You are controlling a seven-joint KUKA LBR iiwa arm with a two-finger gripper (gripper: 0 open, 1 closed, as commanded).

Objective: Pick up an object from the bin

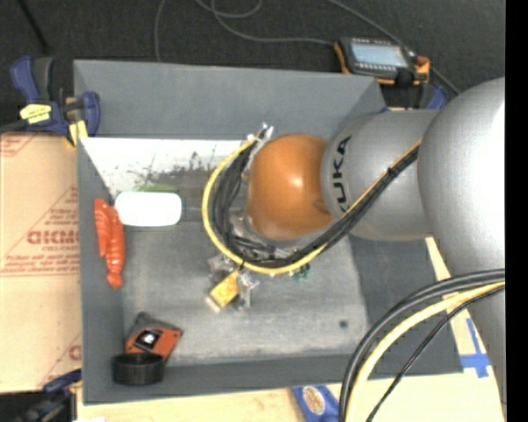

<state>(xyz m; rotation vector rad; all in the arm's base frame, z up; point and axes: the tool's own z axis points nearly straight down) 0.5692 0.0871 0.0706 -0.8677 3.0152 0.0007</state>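
gripper (233,280): low over the mid-floor of bin (330,310), tucked under orange cover (282,187); apart or together, cannot tell, hidden by the cover and cables (209,209).
yellow piece (222,297): small and blocky, right at the gripper tip, mid-floor, a bit toward the front; gripped or only touched, cannot tell.
step: probably descent or grasp on yellow piece; nothing seen lifted clear of the floor.
next move: judged, confirm closure on yellow piece, then lift straight up; small target, easy to pinch off-centre and drop.
white oval (148,209): smooth, flat on the floor, left of gripper, near the back wall; apart from gripper.
orange strip (111,240): lumpy, lying along the left wall, just beside white oval.
tape measure (152,339): black and orange, front-left corner, touching black disc (138,369).
edges: yellow piece well apart from all four walls; no wall crowding the grasp.
open room: bare floor to the right and front of yellow piece; vertical lift looks free; a leftward sweep would meet orange strip first.
risk: cables loop low near the floor, could brush yellow piece.
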